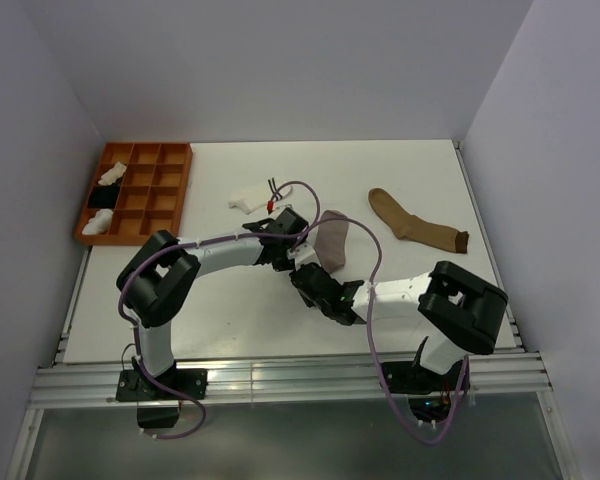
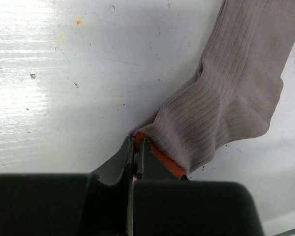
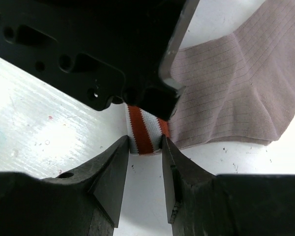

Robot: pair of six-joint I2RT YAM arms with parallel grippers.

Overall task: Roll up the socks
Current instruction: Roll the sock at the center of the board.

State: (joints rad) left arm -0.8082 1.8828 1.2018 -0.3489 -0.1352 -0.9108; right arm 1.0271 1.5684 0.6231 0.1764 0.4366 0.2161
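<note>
Grey ribbed fabric sock [image 1: 331, 240] with red-striped white cuff lies bent at the middle of the white table [image 1: 210, 310]; left gripper [image 2: 136, 143] pinched nearly closed on the cuff edge; right gripper [image 3: 145, 143] narrowly parted, clasping the cuff.

We look down on the whole counter [image 1: 430, 170] from high behind its near edge, while both wrist views face down, very close, sharing one end of the grey sock [image 1: 332, 240].

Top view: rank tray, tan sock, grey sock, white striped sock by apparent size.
1. tray
2. tan sock
3. white striped sock
The grey sock is partly covered, so I can't place it.
</note>
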